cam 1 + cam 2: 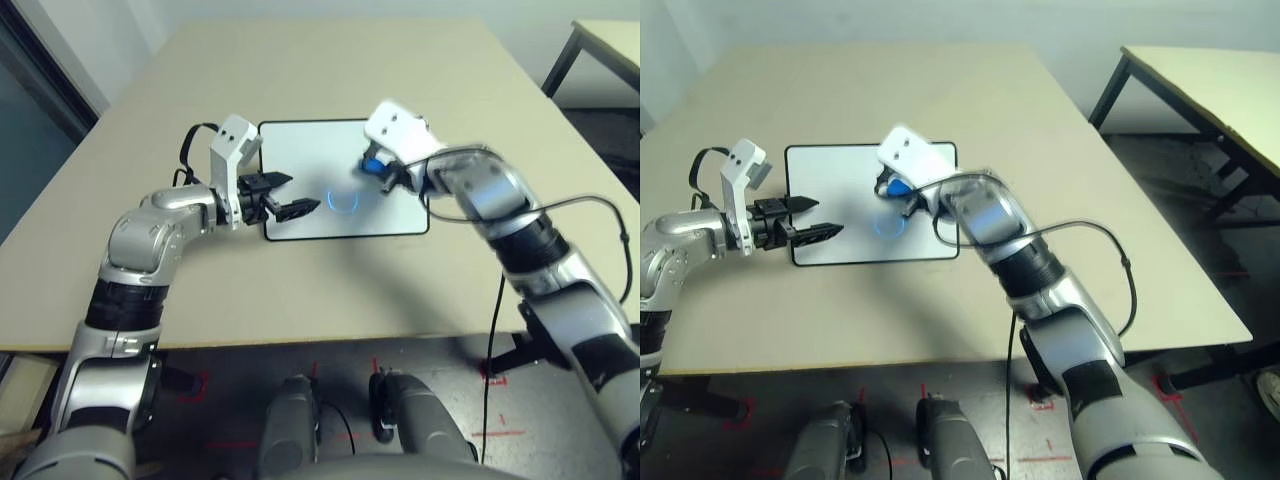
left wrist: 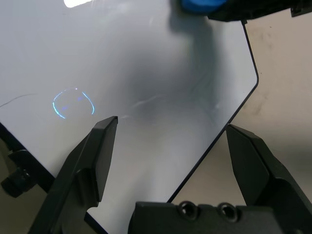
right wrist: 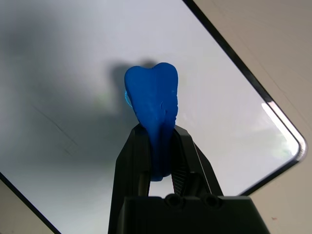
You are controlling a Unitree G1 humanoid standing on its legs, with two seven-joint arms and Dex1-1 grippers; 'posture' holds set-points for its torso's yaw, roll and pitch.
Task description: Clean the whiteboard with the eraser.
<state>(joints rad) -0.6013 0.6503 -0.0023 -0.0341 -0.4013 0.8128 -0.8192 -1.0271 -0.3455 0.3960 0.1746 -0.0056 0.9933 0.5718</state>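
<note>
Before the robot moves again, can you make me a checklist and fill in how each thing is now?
1. Right gripper shut on the blue eraser: ok.
2. Board lying on the table: ok.
3. Left gripper empty: ok, its fingers are open.
4. Left gripper out of the wiping area: not ok, it hangs over the board's edge.
5. Board clean: not ok, a thin dark line shows.
6. Eraser pressed against the board: no, it is held above it.

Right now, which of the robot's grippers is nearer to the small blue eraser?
The right: the black right gripper is closed on the small blue eraser; the black left gripper stands open, apart from it.
</note>
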